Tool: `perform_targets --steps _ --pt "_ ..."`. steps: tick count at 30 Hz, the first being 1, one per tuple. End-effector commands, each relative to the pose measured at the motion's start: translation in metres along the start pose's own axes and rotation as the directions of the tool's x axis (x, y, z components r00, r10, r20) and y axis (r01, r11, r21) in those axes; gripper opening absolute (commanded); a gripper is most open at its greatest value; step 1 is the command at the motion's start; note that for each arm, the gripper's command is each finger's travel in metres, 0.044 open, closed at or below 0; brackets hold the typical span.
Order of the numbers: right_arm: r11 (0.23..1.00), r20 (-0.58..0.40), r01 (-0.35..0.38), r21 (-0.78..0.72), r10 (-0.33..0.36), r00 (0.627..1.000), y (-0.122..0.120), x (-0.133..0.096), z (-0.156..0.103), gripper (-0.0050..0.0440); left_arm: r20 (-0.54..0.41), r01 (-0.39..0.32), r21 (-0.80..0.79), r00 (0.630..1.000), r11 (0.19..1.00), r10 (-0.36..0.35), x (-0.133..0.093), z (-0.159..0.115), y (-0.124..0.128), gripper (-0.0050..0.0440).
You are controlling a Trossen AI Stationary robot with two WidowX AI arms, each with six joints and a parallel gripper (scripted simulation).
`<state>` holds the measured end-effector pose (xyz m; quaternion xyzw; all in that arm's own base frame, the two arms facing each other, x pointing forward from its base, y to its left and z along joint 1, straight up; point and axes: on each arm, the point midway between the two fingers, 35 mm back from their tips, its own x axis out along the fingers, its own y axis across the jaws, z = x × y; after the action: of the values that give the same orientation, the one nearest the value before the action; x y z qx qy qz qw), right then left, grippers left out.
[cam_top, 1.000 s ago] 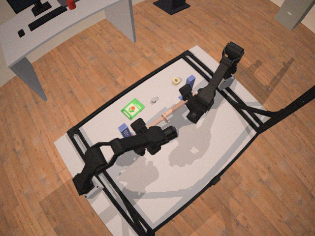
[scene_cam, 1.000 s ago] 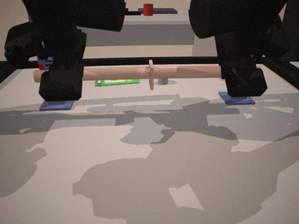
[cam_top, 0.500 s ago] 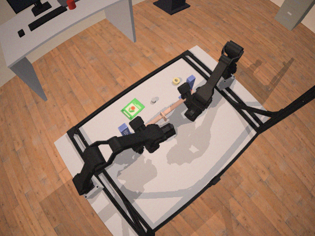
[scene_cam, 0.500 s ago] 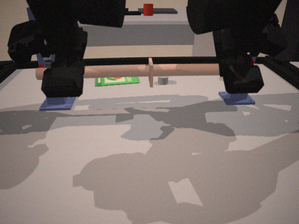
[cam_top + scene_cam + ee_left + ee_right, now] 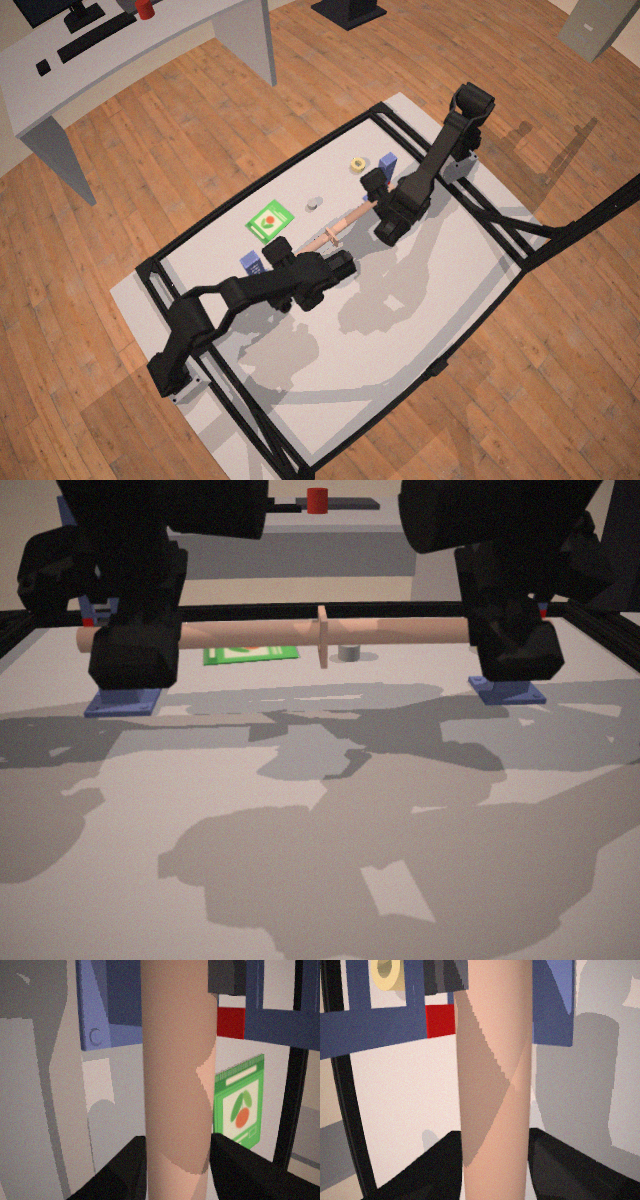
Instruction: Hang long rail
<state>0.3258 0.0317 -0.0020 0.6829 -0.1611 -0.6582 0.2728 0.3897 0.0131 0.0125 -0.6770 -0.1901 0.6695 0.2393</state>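
Around the long rail [image 5: 356,213] [image 5: 248,633] [image 5: 175,1060] [image 5: 494,1060], left hand [image 5: 310,258] [image 5: 135,653] [image 5: 178,1140] and right hand [image 5: 381,207] [image 5: 511,645] [image 5: 494,1140] are closed, gripping it above the table [image 5: 439,289] [image 5: 206,774] [image 5: 120,1135] [image 5: 400,1110] — near two blue posts [image 5: 251,259] [image 5: 124,702] [image 5: 285,1027] [image 5: 370,1030]. Whether its hooks sit in the red-marked slots — I cannot tell.

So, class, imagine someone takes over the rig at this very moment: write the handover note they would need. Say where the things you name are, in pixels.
Left gripper [image 5: 315,255] [image 5: 135,654] [image 5: 177,1137]: shut on the rail [image 5: 356,212] [image 5: 248,633] [image 5: 177,1060] [image 5: 495,1060].
Right gripper [image 5: 381,207] [image 5: 516,653] [image 5: 495,1132]: shut on the rail too.
Where: the rail is up off the table, near the left post [image 5: 251,260] [image 5: 124,702] [image 5: 95,1010] and the right post [image 5: 387,162] [image 5: 509,692] [image 5: 552,1015]; both stand on the table.
Done: rail picked up.
Unclear: whether either hook sits in its red-marked slot.
Left: seat both hooks if needed, check the rail hangs level, let go, lift both arms free.
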Motion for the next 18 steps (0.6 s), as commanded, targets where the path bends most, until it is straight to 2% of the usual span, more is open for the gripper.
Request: perform_targets --steps 1,7,8,14,16,18 --pt "1.000 -0.003 -0.012 0.002 0.012 1.000 0.0011 0.0023 -0.0004 0.0000 0.000 0.020 0.002 1.000 1.000 -0.020 0.0033 0.0005 -0.0016 0.0000" --pt "1.000 -0.003 -0.012 0.002 0.012 1.000 -0.0013 0.0056 -0.0005 0.0000 0.000 0.020 0.002 1.000 1.000 -0.020 0.0068 0.0006 0.0009 0.0000" --pt "1.000 -0.001 0.000 0.000 0.000 1.000 -0.0023 0.0033 -0.0002 0.0024 0.000 0.000 0.000 1.000 1.000 0.000 0.0033 0.0001 0.0023 0.0024" --pt "1.000 -0.001 0.000 0.000 0.000 1.000 -0.0023 0.0033 -0.0002 0.0168 0.000 0.000 0.000 1.000 1.000 0.000 0.0033 0.0001 0.0023 0.0168" --pt "1.000 -0.001 0.000 0.000 0.000 1.000 -0.0023 0.0033 -0.0002 0.0168 0.000 0.000 0.000 1.000 1.000 0.000 0.0033 0.0001 0.0023 0.0168" --pt "1.000 -0.001 0.000 0.000 0.000 1.000 -0.0023 0.0033 -0.0002 0.0216 0.000 0.000 0.000 1.000 1.000 0.000 0.0033 0.0001 0.0023 0.0216"
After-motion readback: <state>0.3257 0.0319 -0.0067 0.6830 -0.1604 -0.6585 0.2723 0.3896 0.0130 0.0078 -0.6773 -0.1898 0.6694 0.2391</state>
